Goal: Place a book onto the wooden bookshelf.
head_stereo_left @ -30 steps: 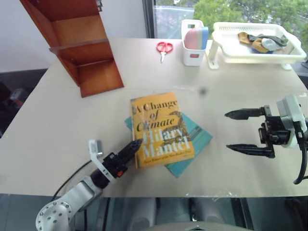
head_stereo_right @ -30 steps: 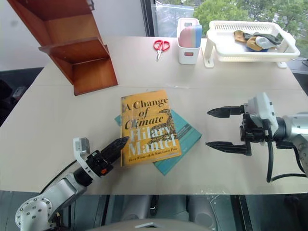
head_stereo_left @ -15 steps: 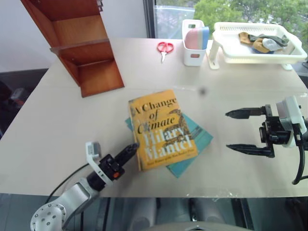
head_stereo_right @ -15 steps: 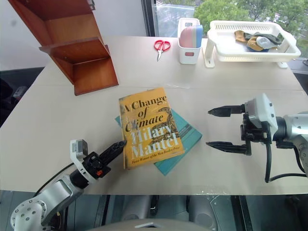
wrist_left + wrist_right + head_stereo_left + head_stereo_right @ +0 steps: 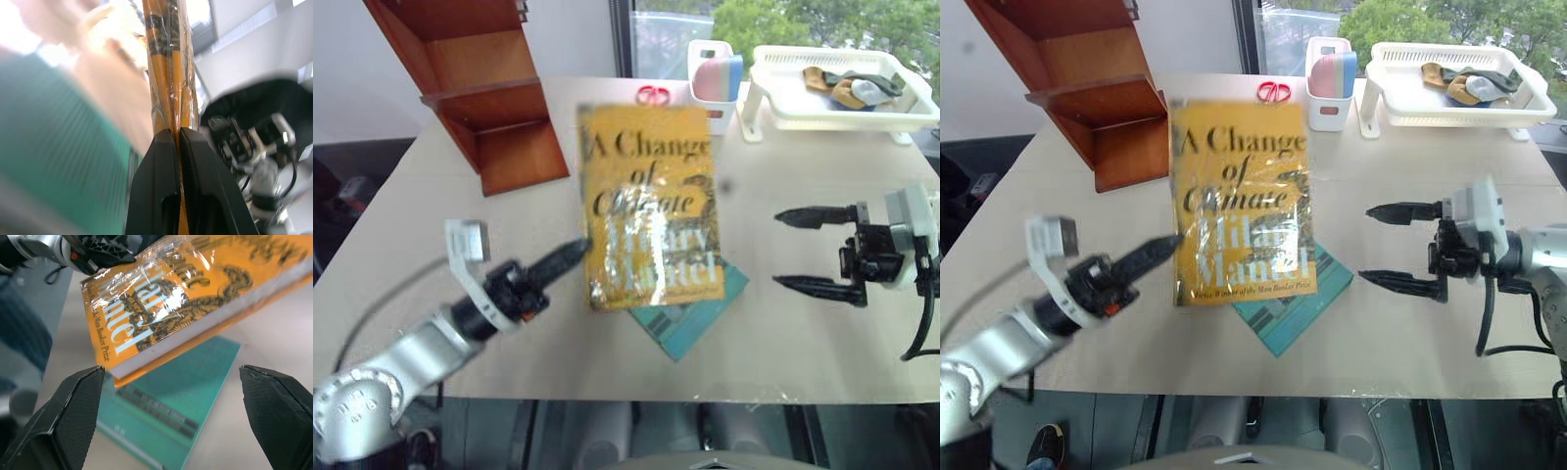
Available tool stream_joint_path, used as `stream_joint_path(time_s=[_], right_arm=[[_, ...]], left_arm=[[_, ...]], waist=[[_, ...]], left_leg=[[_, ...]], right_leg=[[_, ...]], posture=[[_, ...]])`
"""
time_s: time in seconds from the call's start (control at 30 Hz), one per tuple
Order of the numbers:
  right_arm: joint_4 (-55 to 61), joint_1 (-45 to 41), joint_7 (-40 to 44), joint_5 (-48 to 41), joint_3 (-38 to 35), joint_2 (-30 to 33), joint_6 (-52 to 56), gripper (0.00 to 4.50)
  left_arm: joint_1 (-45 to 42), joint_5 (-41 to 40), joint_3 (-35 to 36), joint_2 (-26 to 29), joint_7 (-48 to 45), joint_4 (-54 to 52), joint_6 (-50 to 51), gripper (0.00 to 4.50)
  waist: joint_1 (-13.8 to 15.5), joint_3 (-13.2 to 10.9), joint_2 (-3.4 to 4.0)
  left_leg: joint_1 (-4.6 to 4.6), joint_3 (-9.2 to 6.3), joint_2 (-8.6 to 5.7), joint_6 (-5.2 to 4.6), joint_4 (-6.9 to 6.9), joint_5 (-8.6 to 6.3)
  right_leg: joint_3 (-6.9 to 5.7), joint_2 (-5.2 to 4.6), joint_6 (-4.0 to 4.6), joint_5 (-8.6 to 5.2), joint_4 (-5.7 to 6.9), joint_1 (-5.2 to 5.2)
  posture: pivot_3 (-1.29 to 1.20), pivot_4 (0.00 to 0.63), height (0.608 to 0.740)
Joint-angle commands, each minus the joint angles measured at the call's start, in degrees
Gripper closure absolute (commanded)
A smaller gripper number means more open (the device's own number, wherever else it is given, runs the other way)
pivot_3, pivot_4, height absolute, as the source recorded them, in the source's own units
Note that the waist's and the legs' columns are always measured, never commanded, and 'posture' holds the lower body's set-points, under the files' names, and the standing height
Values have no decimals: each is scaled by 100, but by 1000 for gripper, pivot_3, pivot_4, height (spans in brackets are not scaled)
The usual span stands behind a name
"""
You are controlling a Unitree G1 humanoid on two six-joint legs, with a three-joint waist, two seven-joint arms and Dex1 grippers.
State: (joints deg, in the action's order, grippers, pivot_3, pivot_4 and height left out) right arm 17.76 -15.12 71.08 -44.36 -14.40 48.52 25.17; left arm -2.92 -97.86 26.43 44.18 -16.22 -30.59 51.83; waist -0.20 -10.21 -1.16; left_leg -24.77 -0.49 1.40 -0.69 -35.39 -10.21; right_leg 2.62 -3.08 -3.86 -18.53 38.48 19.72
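The book (image 5: 649, 208) has come up off the table: a moment ago it lay flat on the teal book (image 5: 690, 311) with the left gripper (image 5: 570, 257) at its near-left edge, and now it hangs raised and tilted, cover facing up toward the camera, clear of the teal book below it. That reads as the pickup done and the carry to the bookshelf (image 5: 480, 93) just beginning; the shelf stands well apart, beyond and to the left of the jaws. The left jaws are pressed tight on the book's edge, the yellow boards pinched between the two black fingers (image 5: 161, 186), with the rest of the book reaching out past the fingertips. The right gripper (image 5: 808, 250) holds nothing: its jaws stand wide apart, pointing toward the book's right edge, with the book and the teal one lying ahead of its fingertips, not between them.
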Motion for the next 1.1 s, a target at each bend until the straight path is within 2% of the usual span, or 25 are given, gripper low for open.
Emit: stream_joint_path(time_s=[0.03,0.1,0.23,0.33,0.4,0.47,0.63,0.83,1.1], right_arm=[[-360,-335,-114,-578,-388,-149,235,0],[-623,-525,-150,-828,-500,-229,373,0],[-1292,-938,-182,-1513,-838,-419,769,0],[-1882,-1199,-77,-2090,-1135,-498,1188,0],[-2294,-1398,-8,-2097,-1225,-570,1140,0],[-2477,-1492,71,-1976,-1220,-582,1067,0],[-2805,-1651,300,-1812,-1226,-598,953,0],[-2898,-1742,429,-1996,-1339,-689,1113,0],[-2889,-1882,514,-2242,-1443,-703,1385,0]], left_arm=[[-948,521,-172,634,-134,26,-93,4465],[-1815,1308,-606,1123,-186,107,-45,4465],[-3313,2694,-1409,1578,-655,448,-235,4465],[-4082,4699,-2276,2020,-1425,861,-1115,4465],[-4767,5836,-2724,1986,-1694,1393,-1857,4465],[-5130,6518,-2936,1871,-1926,1745,-2362,4465],[-6055,8799,-3496,1873,-2267,2796,-4304,4465],[-6340,10536,-3776,2128,-2543,3930,-5857,4465],[-6606,11651,-3783,2343,-2715,5238,-6689,4465]], waist=[[-11,-1,-1],[-10,-9,-11],[-28,-15,-5],[-55,-20,2],[-52,-26,8],[-53,-32,15],[-39,-34,16],[-45,-33,19],[-55,-34,19]], left_leg=[[2,3,-2,-1,2,-1],[-2,0,-4,-1,4,-1],[-7,1,-14,-1,12,-1],[-12,12,-13,0,20,0],[-10,24,-13,1,27,1],[-13,29,-10,2,29,1],[-35,33,-11,1,27,1],[-119,36,-10,17,-7,13],[-124,42,-9,-1,-21,2]], right_leg=[[3,0,-1,0,0,-1],[1,6,-2,0,-3,1],[3,22,-5,1,-13,3],[1,29,-5,1,-28,4],[3,32,-5,1,-35,4],[0,38,-6,1,-36,6],[0,36,-8,2,-48,22],[4,36,-8,3,7,119],[12,36,-9,2,42,139]], posture=[[0,150,740],[0,150,740],[0,150,740],[0,150,740],[0,150,740],[0,150,740],[0,150,740],[0,150,740],[0,150,740]])
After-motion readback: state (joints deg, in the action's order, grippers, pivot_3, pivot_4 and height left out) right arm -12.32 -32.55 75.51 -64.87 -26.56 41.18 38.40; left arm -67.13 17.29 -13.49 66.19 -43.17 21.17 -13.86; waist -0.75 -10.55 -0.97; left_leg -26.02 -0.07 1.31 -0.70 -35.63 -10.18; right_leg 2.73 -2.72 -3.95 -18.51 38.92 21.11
